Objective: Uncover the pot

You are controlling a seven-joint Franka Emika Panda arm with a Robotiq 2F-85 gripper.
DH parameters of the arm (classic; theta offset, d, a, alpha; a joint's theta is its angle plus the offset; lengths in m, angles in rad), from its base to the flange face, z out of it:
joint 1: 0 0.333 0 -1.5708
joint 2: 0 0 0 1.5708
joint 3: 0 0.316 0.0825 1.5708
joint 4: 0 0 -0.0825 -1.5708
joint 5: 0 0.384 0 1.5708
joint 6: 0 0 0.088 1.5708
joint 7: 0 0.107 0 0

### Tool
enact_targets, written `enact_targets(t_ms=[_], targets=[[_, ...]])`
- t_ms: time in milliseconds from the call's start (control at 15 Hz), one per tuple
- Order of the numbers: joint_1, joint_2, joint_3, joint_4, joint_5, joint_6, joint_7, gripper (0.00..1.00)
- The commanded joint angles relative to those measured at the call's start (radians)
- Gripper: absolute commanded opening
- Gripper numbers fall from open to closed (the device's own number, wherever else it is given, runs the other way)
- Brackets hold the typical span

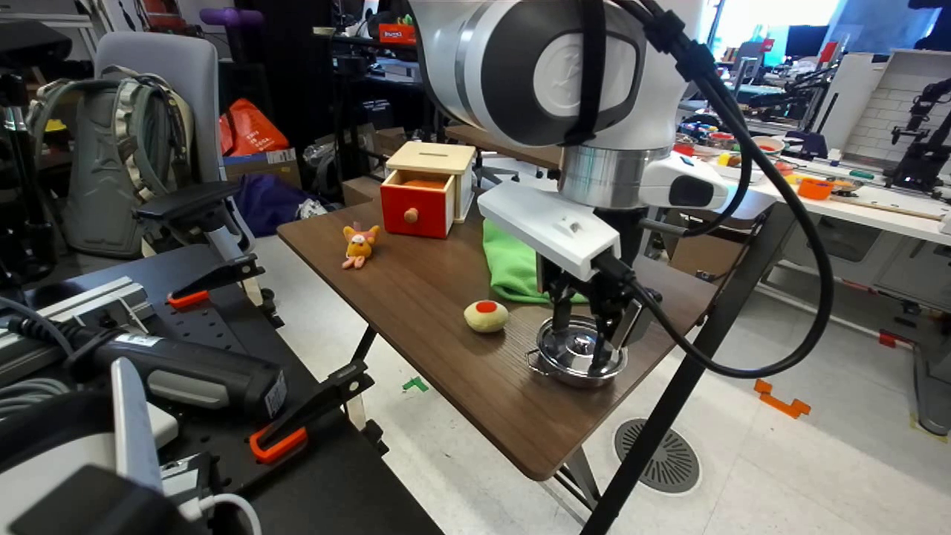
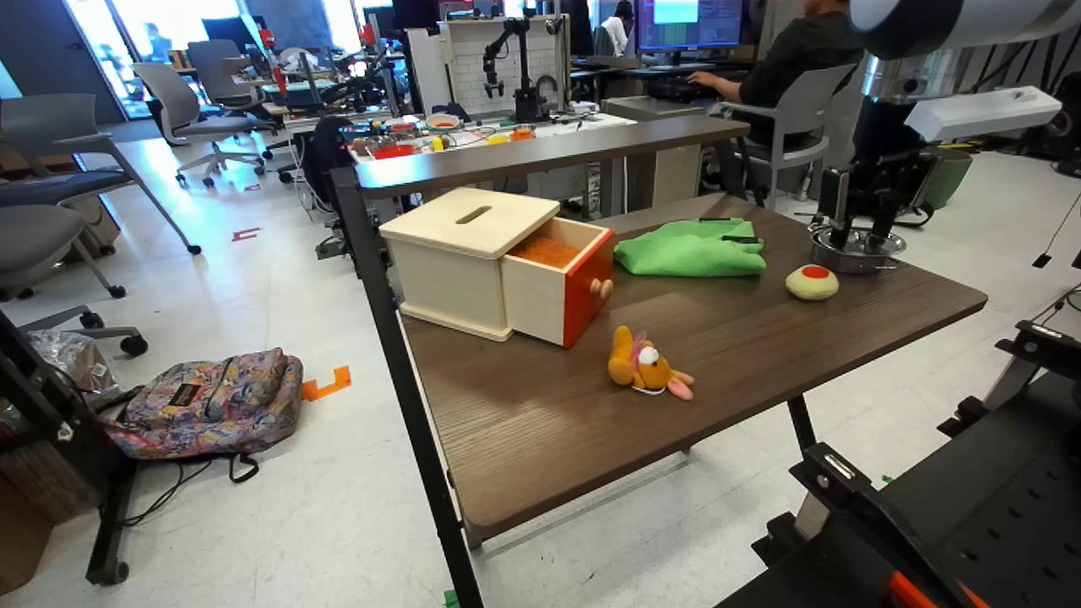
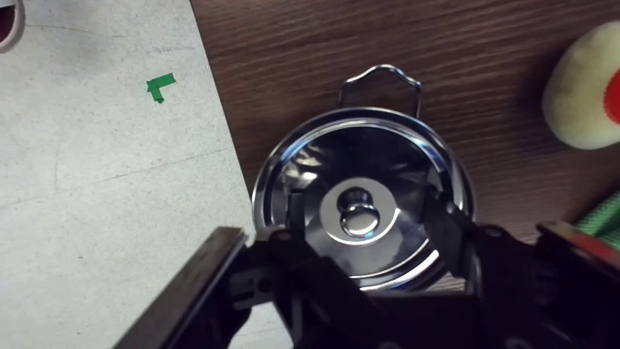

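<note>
Black end effector (image 3: 365,208), spread either side of the knob (image 3: 360,219) on one steel lid (image 3: 358,145), which covers one silver pot (image 2: 851,263) near the edge of the brown bench (image 1: 438,297). Around it I count one pale, red-spotted object (image 1: 486,318), one green cloth (image 1: 509,260), one orange plush (image 1: 359,245), one wooden box (image 2: 452,283), red drawer (image 2: 583,295) partly out; beyond, one patterned backpack (image 2: 211,401) on pale floor (image 2: 312,532).

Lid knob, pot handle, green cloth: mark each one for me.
Lid knob (image 3: 360,221), wrist view: rounded top.
Pot handle (image 3: 386,67), wrist view: wire's outer bend.
Green cloth (image 2: 692,253), in an exterior view: its middle.
</note>
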Motion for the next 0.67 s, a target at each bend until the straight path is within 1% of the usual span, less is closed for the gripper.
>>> enact_targets(t_ms=[0,67,267,333,467,600], targets=[[-0.024,-0.018,0.02,-0.009,-0.023,-0.023,-0.01,0.34],[-0.025,-0.02,0.02,-0.007,-0.023,-0.024,-0.011,0.28],[-0.024,-0.026,0.02,-0.009,-0.023,-0.028,-0.01,0.04],[-0.025,-0.03,0.021,-0.011,-0.021,-0.027,-0.009,0.01],[-0.031,-0.055,0.027,-0.032,-0.016,-0.023,-0.019,0.05],[-0.039,-0.098,0.036,-0.073,-0.007,-0.002,-0.031,0.05]])
